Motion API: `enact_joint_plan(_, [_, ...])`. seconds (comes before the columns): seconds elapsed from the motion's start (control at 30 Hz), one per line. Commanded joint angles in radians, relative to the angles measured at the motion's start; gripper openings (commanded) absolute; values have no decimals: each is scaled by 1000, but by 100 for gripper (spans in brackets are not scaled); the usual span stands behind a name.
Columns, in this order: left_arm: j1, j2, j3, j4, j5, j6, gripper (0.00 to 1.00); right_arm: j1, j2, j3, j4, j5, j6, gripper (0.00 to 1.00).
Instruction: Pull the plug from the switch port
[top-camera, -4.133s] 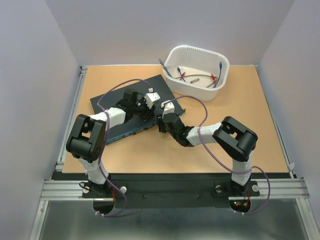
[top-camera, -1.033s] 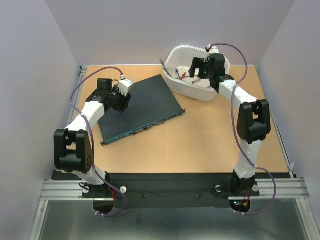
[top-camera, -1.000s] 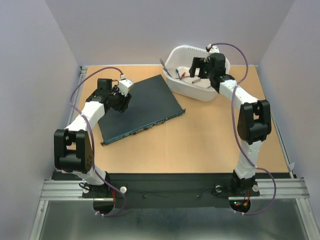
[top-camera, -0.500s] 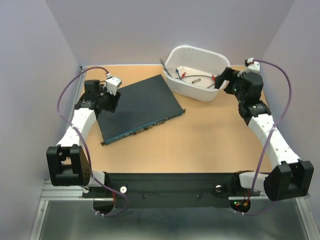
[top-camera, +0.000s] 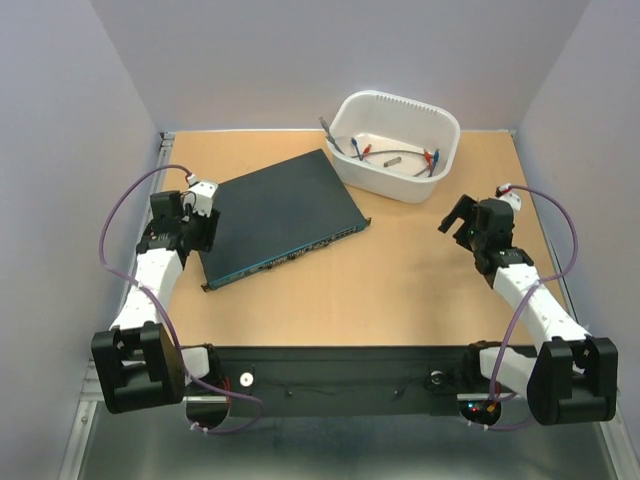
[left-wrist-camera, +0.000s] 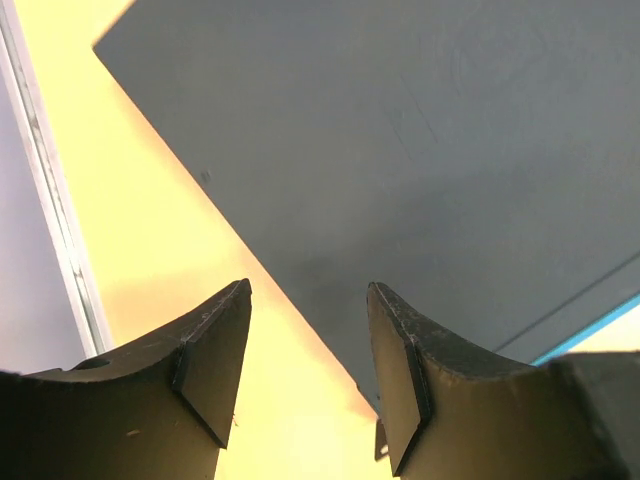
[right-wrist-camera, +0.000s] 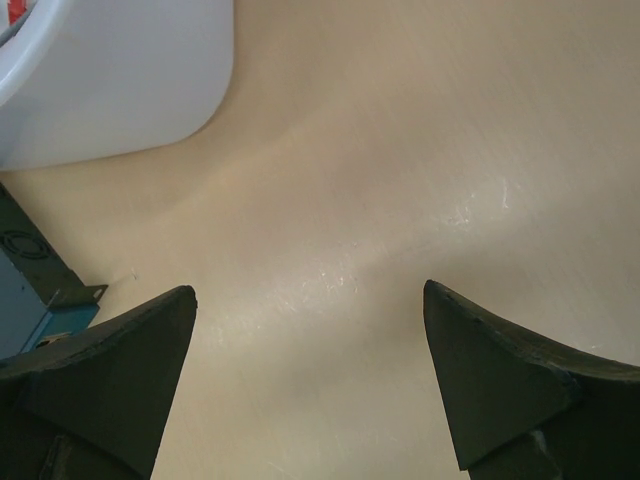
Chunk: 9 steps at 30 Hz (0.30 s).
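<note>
The switch (top-camera: 278, 218) lies flat on the bench (top-camera: 400, 285) at about 10 o'clock from its middle. It is turned askew, with its blue-tinted port edge facing 5 o'clock. The ports are too small to show what they hold. The tub (top-camera: 395, 143) stands at 1 o'clock, just beside the switch's far corner, with thin cables (top-camera: 385, 155) lying inside.

The left claw (left-wrist-camera: 308, 290) is spread and empty, sitting at the switch's 9 o'clock short edge. It hangs above the box and does not touch it. The right claw (right-wrist-camera: 308, 292) is spread wide and holds nothing. It hangs over bare bench at 3 o'clock, well apart from the switch.
</note>
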<state>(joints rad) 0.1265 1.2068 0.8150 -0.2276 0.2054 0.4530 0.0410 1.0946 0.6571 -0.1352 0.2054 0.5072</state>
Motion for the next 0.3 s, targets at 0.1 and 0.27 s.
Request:
enact_joint_plan(0.1, [4, -95, -36, 34, -35, -13, 61, 3, 7, -8, 32, -9, 47, 100])
enact_joint_plan(0.27, [4, -92, -14, 14, -23, -23, 61, 5, -32, -20, 32, -17, 47, 100])
